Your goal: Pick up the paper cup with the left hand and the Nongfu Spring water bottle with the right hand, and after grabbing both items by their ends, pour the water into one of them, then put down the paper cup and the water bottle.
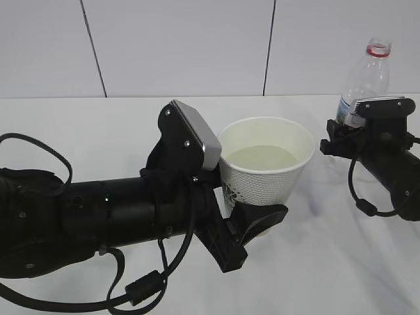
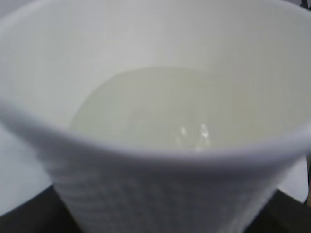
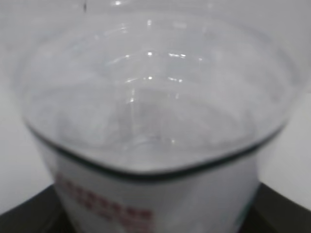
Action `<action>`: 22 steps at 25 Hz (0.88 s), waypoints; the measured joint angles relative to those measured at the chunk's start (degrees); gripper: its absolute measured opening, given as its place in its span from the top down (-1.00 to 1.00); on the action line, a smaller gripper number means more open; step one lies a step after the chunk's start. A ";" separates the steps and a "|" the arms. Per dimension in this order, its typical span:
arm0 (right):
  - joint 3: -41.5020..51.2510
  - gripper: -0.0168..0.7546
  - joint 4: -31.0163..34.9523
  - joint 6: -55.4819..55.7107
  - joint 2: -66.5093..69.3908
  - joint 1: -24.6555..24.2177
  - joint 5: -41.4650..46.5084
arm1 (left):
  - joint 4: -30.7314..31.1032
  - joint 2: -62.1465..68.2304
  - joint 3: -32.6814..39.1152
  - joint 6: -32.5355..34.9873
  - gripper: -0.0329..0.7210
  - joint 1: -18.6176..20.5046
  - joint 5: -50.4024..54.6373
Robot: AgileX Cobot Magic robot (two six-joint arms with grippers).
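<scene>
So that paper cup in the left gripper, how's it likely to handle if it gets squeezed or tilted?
The paper cup looks thin-walled, so a harder squeeze would probably buckle it. It holds water with no lid, so tilting likely spills. The dimpled wall probably helps the left gripper resist slipping.

The exterior view looks down at a slant across the white worktop [image 1: 98, 125] toward the panelled wall, both arms in frame. The left wrist view sits very close to the small white dimpled paper cup [image 1: 262, 172], peering into its mouth. The right wrist view presses against the clear plastic red-labelled bottle [image 1: 363, 82], blurred. Each wrist view shares its object with the exterior view.
</scene>
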 joint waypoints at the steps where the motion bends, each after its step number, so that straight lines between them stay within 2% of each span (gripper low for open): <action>1: -0.43 -0.30 0.00 0.00 0.41 0.00 0.00 | 0.00 0.00 0.00 0.00 -0.52 0.00 -0.10; 22: -2.01 -0.30 0.00 -0.10 4.01 0.00 -0.96 | 0.00 0.00 0.00 0.00 -0.52 0.00 -1.82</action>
